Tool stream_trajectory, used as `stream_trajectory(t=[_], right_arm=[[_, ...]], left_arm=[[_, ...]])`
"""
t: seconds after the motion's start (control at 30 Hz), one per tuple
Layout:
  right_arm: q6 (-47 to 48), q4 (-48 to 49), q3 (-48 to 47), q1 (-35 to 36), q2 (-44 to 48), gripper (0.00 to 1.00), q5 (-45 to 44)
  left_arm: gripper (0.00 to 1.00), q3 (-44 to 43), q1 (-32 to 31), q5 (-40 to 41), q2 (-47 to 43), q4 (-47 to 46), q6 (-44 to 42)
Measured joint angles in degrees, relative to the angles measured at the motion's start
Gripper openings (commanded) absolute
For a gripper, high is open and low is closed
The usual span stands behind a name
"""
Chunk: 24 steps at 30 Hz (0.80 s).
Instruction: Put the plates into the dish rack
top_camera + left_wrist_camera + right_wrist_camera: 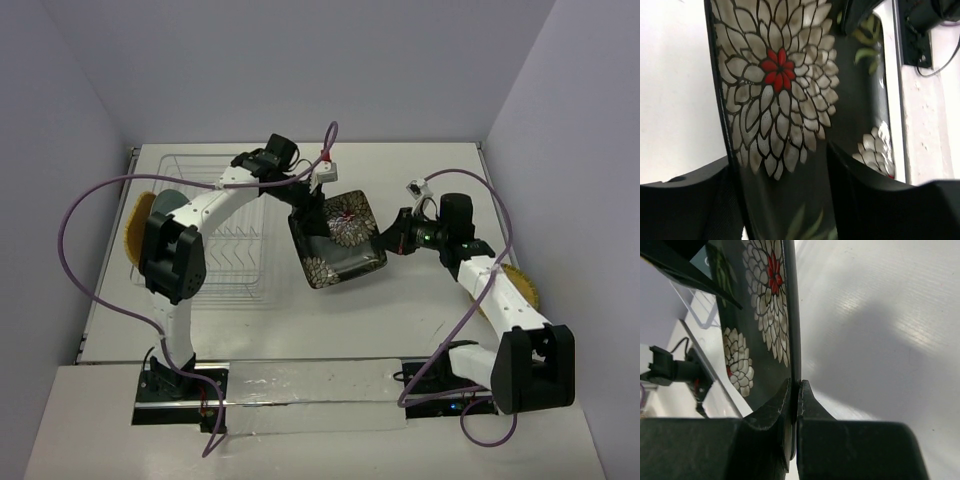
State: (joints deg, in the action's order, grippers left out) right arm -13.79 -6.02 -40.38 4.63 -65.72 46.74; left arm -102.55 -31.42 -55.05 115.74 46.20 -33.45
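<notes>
The black square plate [338,240] with white and red flowers hangs tilted above the table between the two arms. My right gripper [385,243] is shut on its right edge; in the right wrist view the rim [792,340] is pinched between the jaws [795,385]. My left gripper [312,205] straddles the plate's far left edge. Its fingers stand apart on either side of the rim, with the flowered face [780,100] between them [780,160]. The white wire dish rack [240,250] lies left of the plate. A teal-grey plate [168,203] and a woven tan plate [134,232] stand at its left end.
A yellow-tan plate [522,287] lies on the table at the right, mostly hidden under my right forearm. Purple cables loop over both arms. Walls close the table on the left, back and right.
</notes>
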Motion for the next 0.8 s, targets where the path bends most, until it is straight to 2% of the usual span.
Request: stream_trajectory(t=[0.13, 0.23, 0.37, 0.43, 0.53, 0.63, 0.67, 0.7, 0.8], right_arm=[[4.1, -1.8, 0.0, 0.5, 1.6, 0.00, -0.6], [7.8, -1.5, -0.1, 0.8, 1.8, 0.00, -0.4], [9.1, -0.9, -0.2, 1.0, 2.1, 0.02, -0.2], [9.2, -0.9, -0.5, 1.0, 2.2, 0.16, -0.4], [7.8, -1.5, -1.3, 1.0, 2.2, 0.53, -1.7], [4.6, -1.7, -3.5, 1.0, 2.2, 0.72, -4.3], [4.0, -1.5, -4.6, 1.0, 2.2, 0.82, -5.3], [3.5, -1.2, -5.7, 1.0, 2.2, 0.86, -6.2], [2.0, -1.1, -8.6, 0.8, 2.4, 0.90, -11.5]], left_arm=[[0.13, 2.3, 0.7, -0.1, -0.9, 0.3, 2.1], [0.00, 2.7, 1.2, -1.0, -1.7, 1.0, 4.9], [0.00, 2.8, 1.4, -0.6, -2.9, 0.9, 7.5], [0.00, 2.8, 1.4, -0.5, -3.2, 0.8, 8.2], [0.00, 2.8, 1.4, -0.4, -3.5, -0.4, 9.5], [0.00, 2.8, 0.9, 1.2, -4.2, -2.9, 11.7], [0.00, 2.8, 0.6, 2.0, -4.5, -3.9, 12.9], [0.00, 2.9, 0.4, 2.7, -5.0, -4.7, 13.9], [0.00, 2.9, 0.0, 6.3, -7.2, -7.6, 19.3]])
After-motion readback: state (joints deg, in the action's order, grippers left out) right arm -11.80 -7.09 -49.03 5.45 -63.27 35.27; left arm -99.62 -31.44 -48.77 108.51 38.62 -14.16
